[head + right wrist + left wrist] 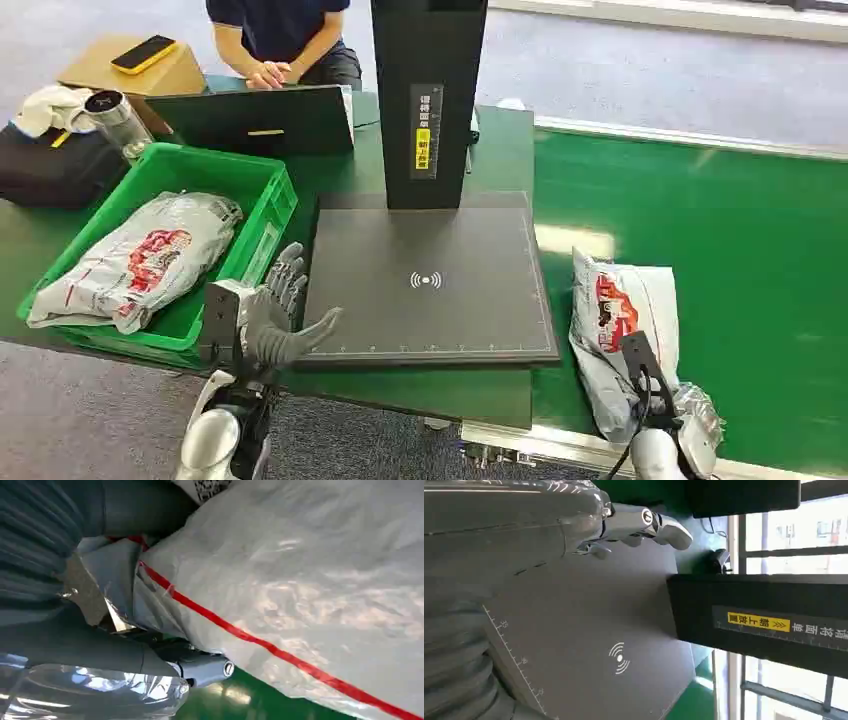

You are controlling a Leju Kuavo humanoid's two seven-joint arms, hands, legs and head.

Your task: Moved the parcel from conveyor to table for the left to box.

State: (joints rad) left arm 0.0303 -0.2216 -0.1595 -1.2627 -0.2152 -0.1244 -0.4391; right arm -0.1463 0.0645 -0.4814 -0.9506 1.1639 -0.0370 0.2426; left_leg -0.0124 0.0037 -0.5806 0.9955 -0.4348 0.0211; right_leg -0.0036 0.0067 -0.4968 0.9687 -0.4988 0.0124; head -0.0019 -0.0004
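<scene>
- lower right of the head view: the right hand (672,420) grips the near end of the parcel (622,325), a soft grey-white plastic mailer with red print lying on the green conveyor (740,240); the right wrist view shows fingers (200,667) closed into its crinkled film beside a red stripe.
- lower left: the left hand (275,320) hovers spread and empty at the near left corner of the black scanner pad (430,280), beside the green crate (262,195) that already holds another bagged parcel (135,260).
- risk, as a judgement: the slick, loose film could slide or stretch in the grip, letting the limp bag sag and snag on the pad's raised edge during the carry.
- a swing too high or too far might clip the upright black scanner post (428,100).
- the pad is matte, flat and ruled along its edges; the conveyor is glossy and smooth.
</scene>
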